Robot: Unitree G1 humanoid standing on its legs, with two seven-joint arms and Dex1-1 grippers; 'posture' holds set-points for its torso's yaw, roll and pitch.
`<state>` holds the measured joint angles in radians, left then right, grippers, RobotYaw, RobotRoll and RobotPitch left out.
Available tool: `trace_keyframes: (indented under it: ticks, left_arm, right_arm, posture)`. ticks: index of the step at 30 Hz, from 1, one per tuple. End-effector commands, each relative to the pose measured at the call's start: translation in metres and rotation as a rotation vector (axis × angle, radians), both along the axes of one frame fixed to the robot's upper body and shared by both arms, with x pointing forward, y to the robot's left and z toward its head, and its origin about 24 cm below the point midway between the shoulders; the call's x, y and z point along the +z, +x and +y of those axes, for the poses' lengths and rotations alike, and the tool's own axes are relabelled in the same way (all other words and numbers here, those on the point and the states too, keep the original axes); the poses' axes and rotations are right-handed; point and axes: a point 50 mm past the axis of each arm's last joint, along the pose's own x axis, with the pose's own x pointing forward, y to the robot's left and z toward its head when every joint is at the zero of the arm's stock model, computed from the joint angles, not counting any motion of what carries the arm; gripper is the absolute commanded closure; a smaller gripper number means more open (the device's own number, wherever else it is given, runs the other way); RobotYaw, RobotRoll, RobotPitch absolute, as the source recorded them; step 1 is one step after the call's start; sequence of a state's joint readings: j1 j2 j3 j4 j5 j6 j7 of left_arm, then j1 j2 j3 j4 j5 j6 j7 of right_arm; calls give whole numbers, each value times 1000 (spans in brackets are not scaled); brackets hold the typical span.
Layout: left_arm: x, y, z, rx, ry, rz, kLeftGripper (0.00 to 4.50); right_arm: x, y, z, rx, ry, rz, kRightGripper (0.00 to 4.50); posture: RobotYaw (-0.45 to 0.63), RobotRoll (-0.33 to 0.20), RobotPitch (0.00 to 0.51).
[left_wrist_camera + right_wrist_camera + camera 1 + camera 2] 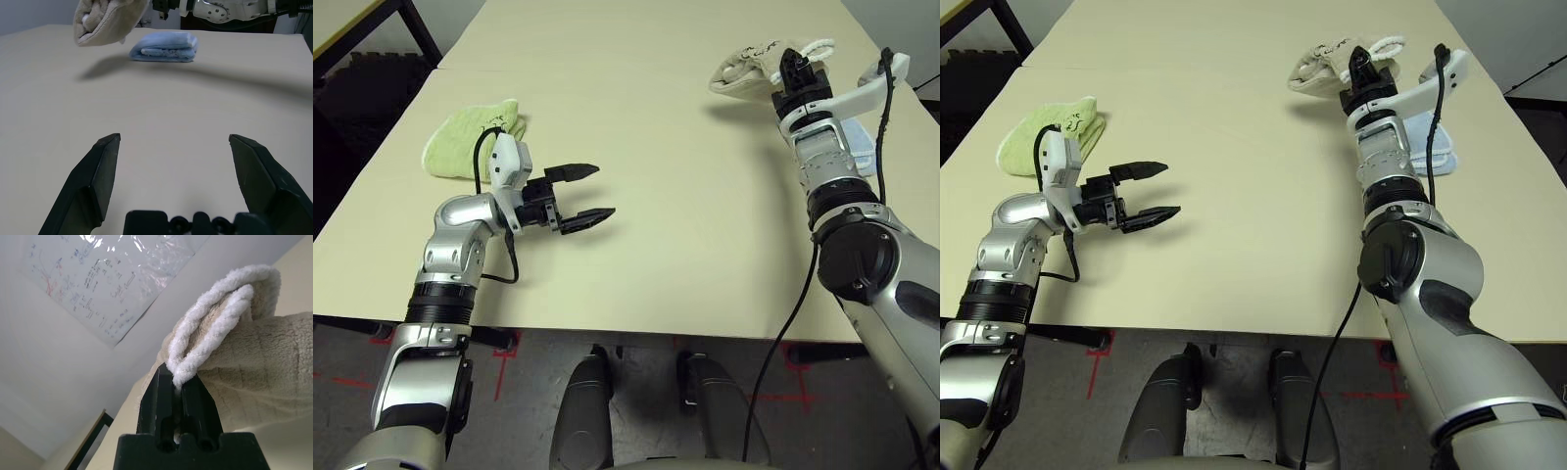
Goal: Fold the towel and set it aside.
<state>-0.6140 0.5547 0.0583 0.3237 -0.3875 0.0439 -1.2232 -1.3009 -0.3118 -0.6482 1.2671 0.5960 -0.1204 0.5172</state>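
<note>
A lime-green folded towel (458, 145) lies flat on the pale table (636, 284), just beyond the left gripper (588, 198) and to its left, partly hidden behind that arm's white wrist mount. The left arm reaches up from the near edge, bends at the wrist and points its gripper rightward, low over bare tabletop. Its two black fingers are spread wide with nothing between them.

Well apart from it, farther out and to the right, is the beige towel (744, 72), held up off the table by the right gripper (796, 61). The right gripper is clenched on the towel's white corded edging (210, 333), and the folded cloth bulges out to the left of the claw, its shadow falling on the table. The right arm stretches forward from the near right, angled slightly left, a black cable hanging beside it.

A light blue folded towel (1430, 143) rests on the table just nearer than the right gripper and to its right, partly covered by that arm.
</note>
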Motion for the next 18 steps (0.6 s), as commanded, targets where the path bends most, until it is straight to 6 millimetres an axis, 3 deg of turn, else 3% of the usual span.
trace_keyframes:
  ticks: [1, 7, 13, 18]
  left_arm:
    - [1, -2, 2, 29, -12, -10, 0]
    - [1, -5, 6, 47, -14, -7, 0]
    - [-1, -8, 7, 55, -16, 0, 0]
    - [-2, -6, 7, 59, -10, 2, 0]
  right_arm:
    - [3, -2, -13, -45, -19, 3, 4476]
    - [6, -8, -37, -130, -72, 9, 4476]
    - [-4, -15, -61, -196, -131, 47, 4476]
    - [4, -20, -75, -234, -144, 29, 4476]
  posture:
    - [52, 0, 299]
    - [52, 0, 328]
    - [45, 0, 323]
    - [42, 0, 316]
